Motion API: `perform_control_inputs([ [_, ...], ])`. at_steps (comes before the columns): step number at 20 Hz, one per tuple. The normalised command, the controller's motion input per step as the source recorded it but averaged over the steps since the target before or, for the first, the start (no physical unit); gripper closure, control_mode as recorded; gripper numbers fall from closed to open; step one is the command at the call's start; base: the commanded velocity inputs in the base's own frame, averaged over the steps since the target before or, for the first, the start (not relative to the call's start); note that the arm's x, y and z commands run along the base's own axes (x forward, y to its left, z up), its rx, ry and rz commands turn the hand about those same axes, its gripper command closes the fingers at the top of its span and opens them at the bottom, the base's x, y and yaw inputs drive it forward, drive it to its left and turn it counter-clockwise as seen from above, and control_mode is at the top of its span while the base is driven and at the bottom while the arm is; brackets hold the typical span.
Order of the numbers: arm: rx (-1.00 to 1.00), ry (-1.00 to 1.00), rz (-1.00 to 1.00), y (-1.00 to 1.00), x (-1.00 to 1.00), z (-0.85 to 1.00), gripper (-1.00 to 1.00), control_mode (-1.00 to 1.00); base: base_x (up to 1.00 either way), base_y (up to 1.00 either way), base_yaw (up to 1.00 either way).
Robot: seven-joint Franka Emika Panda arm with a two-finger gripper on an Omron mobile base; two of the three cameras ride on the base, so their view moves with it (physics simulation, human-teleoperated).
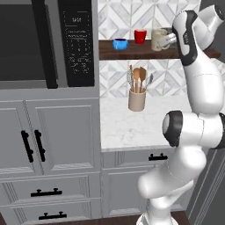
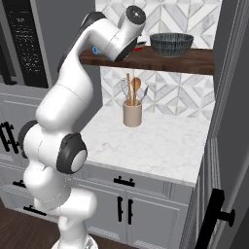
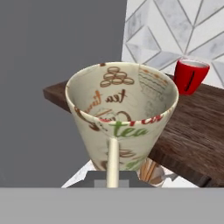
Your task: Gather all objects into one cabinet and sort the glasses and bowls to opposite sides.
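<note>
My gripper [image 1: 170, 40] is shut on the cream mug [image 3: 122, 116], whose handle [image 3: 112, 162] runs down to the hand; the fingertips are hidden behind it. Printed with tea motifs, the mug [image 1: 159, 39] hangs upright at the front edge of the dark wooden shelf [image 1: 132, 51], just right of the red cup [image 1: 140, 36]. Behind the mug in the hand view stands the red cup [image 3: 191, 75] on the shelf [image 3: 192, 127]. A small blue bowl [image 1: 120, 44] sits at the shelf's left end. Toward the right end of the shelf [image 2: 165, 61] rests the wide dark grey bowl [image 2: 170, 44].
A tan utensil crock [image 1: 137, 99] stands on the marble counter [image 1: 127, 132] below the shelf, by the tiled wall. A black microwave [image 1: 44, 39] hangs at the left over grey cupboards [image 1: 52, 136]. A dark door panel [image 2: 228, 146] closes the right side.
</note>
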Motion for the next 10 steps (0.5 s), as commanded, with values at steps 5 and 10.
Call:
perform_control_inputs([
  [5, 0.00, 0.00, 0.00, 0.00, 0.34, -0.06, 1.00, -1.00, 0.00, 0.00, 0.00],
  [10, 0.00, 0.00, -0.01, 0.00, 0.58, 0.00, 1.00, -1.00, 0.00, 0.00, 0.00],
])
